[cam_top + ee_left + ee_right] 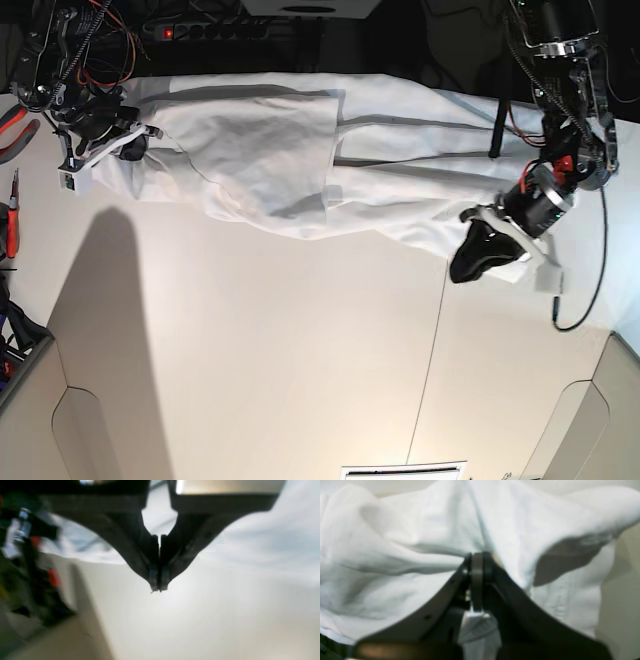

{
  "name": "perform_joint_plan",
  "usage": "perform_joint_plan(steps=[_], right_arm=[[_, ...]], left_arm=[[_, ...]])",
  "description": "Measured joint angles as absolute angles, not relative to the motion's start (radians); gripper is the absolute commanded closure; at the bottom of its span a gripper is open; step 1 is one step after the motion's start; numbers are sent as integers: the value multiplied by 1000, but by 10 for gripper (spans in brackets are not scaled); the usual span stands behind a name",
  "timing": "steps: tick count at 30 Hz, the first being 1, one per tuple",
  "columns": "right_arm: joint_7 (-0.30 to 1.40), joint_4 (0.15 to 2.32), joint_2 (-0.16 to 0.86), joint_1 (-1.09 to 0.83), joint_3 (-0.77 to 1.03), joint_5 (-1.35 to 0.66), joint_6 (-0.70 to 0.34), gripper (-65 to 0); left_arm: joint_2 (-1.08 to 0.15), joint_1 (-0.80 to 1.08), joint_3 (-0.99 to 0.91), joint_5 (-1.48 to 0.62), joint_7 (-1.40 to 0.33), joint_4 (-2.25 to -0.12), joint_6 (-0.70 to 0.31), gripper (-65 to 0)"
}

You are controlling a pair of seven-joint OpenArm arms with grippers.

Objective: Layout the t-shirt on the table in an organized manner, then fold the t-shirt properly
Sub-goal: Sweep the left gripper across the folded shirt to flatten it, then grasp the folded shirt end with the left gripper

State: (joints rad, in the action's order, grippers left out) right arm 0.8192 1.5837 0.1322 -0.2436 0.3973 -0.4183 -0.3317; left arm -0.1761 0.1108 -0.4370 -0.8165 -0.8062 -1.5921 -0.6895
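The white t-shirt (300, 170) lies stretched in a long rumpled band along the far side of the table (260, 360). In the base view my right gripper (130, 150) is at the band's left end. The right wrist view shows that gripper (477, 557) shut on a fold of the t-shirt (407, 530), with cloth bunched between the jaws. My left gripper (466, 262) hangs at the band's right end, just off the cloth's near edge. In the left wrist view it (157, 588) is shut with nothing between its fingers, over bare table (200, 620), and the t-shirt (262, 530) lies behind it.
A thin dark seam (435, 340) crosses the table on the right. Red-handled tools (14, 125) lie off the left edge. A power strip and cables (220, 30) run behind the shirt. A dark strap (495, 125) lies over the cloth near my left arm.
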Motion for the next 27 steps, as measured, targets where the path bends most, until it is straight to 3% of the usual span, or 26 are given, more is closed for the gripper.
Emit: perform_joint_plan(steps=[3,5,10,16,20,22,27], right_arm=[[819,1584,132,-244,397,-418,-332,0],[819,1584,132,-244,397,-418,-332,0],[819,1584,132,-244,397,-422,-332,0],[820,1583,132,-238,397,-422,-332,0],[820,1584,133,-236,397,-421,-340,0],[819,1584,132,-236,397,-421,-340,0],[820,1584,132,-236,397,-421,-340,0]], left_arm=[[-226,113,-567,-805,-806,-1590,-689,-214],[-265,113,-631,-804,-801,-1587,-688,-279],[-342,110,-682,-805,-793,-1523,-688,-284],[-363,15,-588,-731,-794,-1270,-690,-284],[-417,-14,-564,-733,-793,-1116,-689,-337],[-448,1,-564,-731,-795,-1089,-688,-367],[-508,58,-564,-817,-824,-1088,-687,-368]])
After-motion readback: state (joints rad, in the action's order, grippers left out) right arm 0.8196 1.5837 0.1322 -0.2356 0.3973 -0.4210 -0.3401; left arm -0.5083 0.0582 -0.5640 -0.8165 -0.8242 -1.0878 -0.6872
